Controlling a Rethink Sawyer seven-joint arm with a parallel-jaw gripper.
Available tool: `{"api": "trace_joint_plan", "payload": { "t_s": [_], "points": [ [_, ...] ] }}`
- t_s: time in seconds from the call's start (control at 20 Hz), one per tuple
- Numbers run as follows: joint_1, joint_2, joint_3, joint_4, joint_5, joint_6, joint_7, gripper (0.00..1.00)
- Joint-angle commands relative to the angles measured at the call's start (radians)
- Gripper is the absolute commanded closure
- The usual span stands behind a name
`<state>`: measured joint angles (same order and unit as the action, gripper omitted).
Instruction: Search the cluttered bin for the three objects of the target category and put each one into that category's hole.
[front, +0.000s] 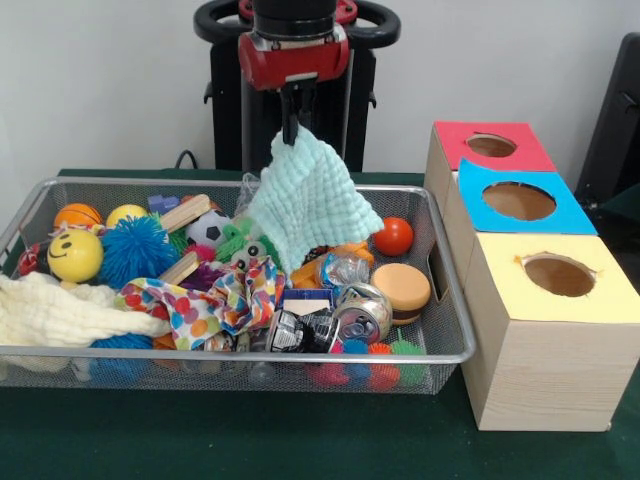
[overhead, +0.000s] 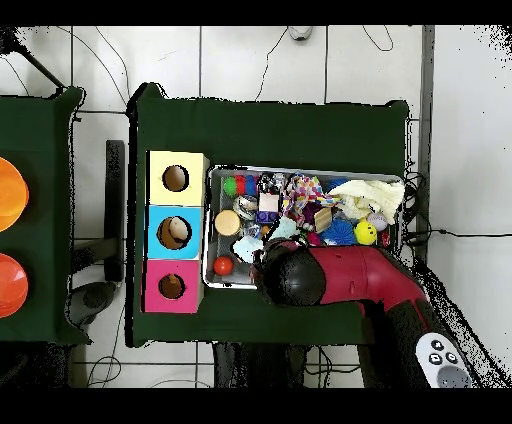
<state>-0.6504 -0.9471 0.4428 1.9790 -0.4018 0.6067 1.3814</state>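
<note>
Your gripper (front: 291, 133) clamps mint cloth (front: 312, 198), lifted over bin (front: 440, 352) | cloth-hole unidentified; boxes (front: 545, 355) at 3 o'clock | cream cloth (front: 55, 308), patterned cloth (front: 215, 300) remain.

White wall (front: 100, 80), tiled floor (overhead: 260, 60), green table (front: 250, 440)

A mint-green waffle cloth (front: 308, 195) hangs pinched by one corner in my jaws, draping down over the wire bin (front: 445, 300). At three o'clock from the bin stands a wooden box with red (front: 491, 146), blue (front: 519, 201) and yellow (front: 559, 275) holes.
</note>
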Motion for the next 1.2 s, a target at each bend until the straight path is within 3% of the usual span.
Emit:
{"api": "trace_joint_plan", "payload": {
  "t_s": [0.05,0.75,0.9,1.2],
  "points": [
    [-0.021,-0.059,0.089,0.052,0.035,0.093,-0.075,1.00],
    [-0.013,-0.024,0.065,0.076,-0.028,0.008,-0.041,1.00],
    [-0.031,-0.067,0.081,0.100,-0.005,0.028,-0.066,1.00],
    [-0.113,-0.243,0.154,0.143,0.127,0.178,-0.198,1.00]
  ]
}}
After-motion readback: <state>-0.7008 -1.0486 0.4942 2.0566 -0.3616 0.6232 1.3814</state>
